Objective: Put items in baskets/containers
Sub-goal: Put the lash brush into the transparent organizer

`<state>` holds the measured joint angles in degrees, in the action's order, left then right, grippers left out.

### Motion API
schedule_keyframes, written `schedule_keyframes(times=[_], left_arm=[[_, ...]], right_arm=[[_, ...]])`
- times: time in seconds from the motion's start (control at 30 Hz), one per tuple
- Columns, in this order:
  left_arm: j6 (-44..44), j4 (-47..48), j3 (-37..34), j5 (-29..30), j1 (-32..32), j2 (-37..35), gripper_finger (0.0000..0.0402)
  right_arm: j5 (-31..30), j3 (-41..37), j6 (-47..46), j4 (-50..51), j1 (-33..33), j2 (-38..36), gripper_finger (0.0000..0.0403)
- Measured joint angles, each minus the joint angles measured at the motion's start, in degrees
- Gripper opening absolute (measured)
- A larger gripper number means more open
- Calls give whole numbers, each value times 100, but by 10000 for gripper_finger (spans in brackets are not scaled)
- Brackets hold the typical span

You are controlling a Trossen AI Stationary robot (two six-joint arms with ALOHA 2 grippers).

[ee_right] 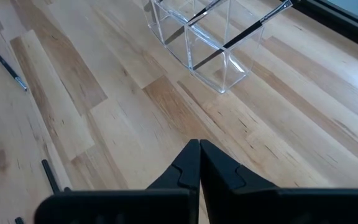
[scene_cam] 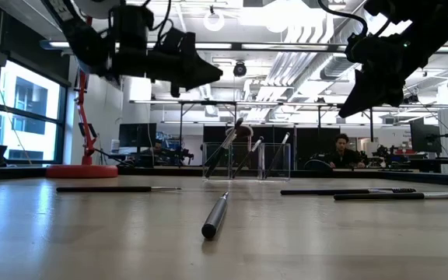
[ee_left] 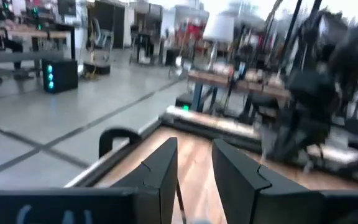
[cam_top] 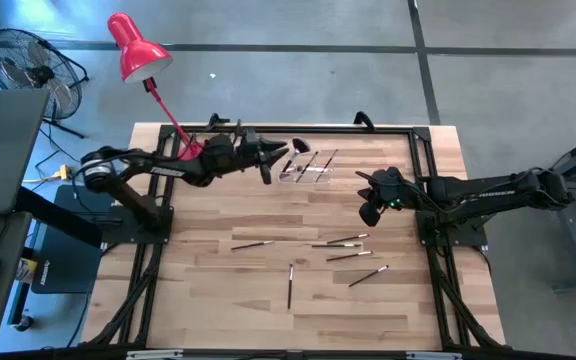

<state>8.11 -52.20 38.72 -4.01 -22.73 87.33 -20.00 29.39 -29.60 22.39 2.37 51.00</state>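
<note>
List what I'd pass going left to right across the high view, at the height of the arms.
Floor fan → red desk lamp → left gripper → clear holder with brushes → right gripper.

table point(ee_right: 104, 93): matt pale wood | holder point(ee_right: 219, 68): clear glossy plastic (see-through) | lamp point(cam_top: 136, 47): glossy red

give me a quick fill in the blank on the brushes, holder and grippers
1. The right gripper has its fingers ____.
2. The clear holder already has ____ standing in it.
3. The lamp behind the left arm is coloured ____.
4. The left gripper, fingers apart with nothing between them, hangs beside the ____.

Missing words: shut; brushes; red; holder
</note>
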Motion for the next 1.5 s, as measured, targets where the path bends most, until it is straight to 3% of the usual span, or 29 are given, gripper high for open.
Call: schedule_keyframes(times=[0.3,0.6,0.73,0.9,0.97,1.1,1.2,1.37,1.5], left_arm=[[-121,1876,-1,1322,1049,-606,99],[1114,3370,39,2753,2183,-991,99],[1740,4624,387,3143,2702,-1047,99],[3564,6708,1035,2967,3137,-1047,99],[4416,7409,1192,2672,3158,-1014,99],[5218,8200,1226,1958,3137,-979,99],[5429,8552,1226,1704,3140,-979,99],[5045,8687,1226,1633,3136,-930,99],[4571,8896,1226,1578,3135,-931,99]], right_arm=[[-1,1,4,0,0,0,2],[112,1,6,0,0,0,6],[215,1,6,0,1,0,3],[227,1,6,0,0,-2,3],[224,1,6,0,0,-2,6],[225,1,4,-1,1,-1,9],[343,1,-166,0,2,0,6],[716,1,-909,-14,-55,-2,1],[458,164,-1213,-57,-498,18,1]])
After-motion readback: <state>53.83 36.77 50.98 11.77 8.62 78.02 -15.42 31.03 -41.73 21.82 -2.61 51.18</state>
